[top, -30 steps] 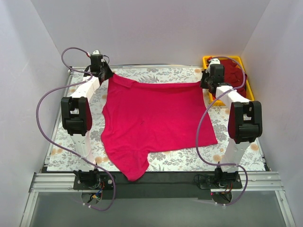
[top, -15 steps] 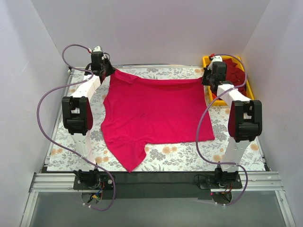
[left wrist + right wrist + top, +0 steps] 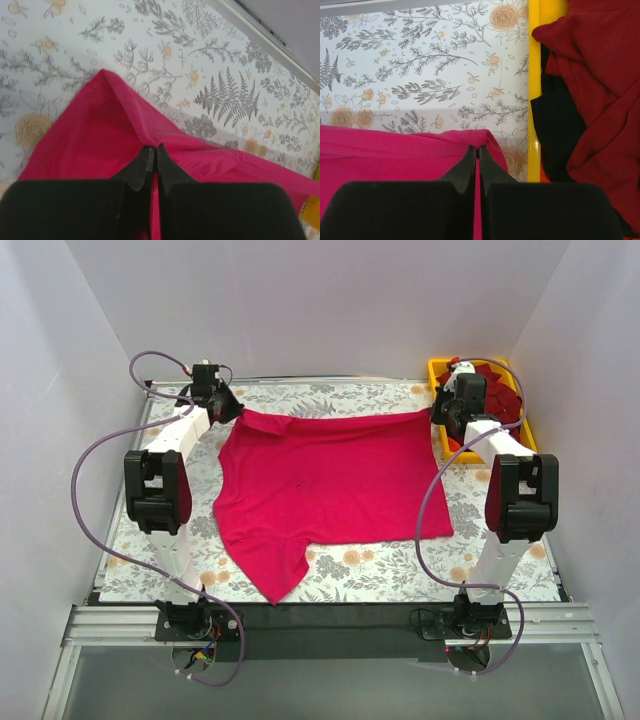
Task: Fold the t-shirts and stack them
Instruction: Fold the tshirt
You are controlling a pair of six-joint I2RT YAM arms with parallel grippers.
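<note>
A bright magenta-pink t-shirt (image 3: 325, 485) lies spread over the flowered table, one sleeve pointing to the near edge. My left gripper (image 3: 226, 406) is shut on its far left corner; in the left wrist view the fingertips (image 3: 153, 149) pinch a fold of pink cloth (image 3: 100, 135). My right gripper (image 3: 438, 412) is shut on its far right corner, pinching the pink hem (image 3: 420, 150) in the right wrist view (image 3: 477, 148). Darker crimson shirts (image 3: 495, 400) lie bunched in the yellow bin and show in the right wrist view (image 3: 600, 75).
The yellow plastic bin (image 3: 524, 405) stands at the far right corner, its rim (image 3: 534, 90) just right of my right fingers. The table's far edge (image 3: 280, 45) runs behind the left gripper. White walls close in the sides and back.
Both grippers still hold the shirt's far edge toward the back of the table. The cloth has slid away from the near edge and lies flatter.
</note>
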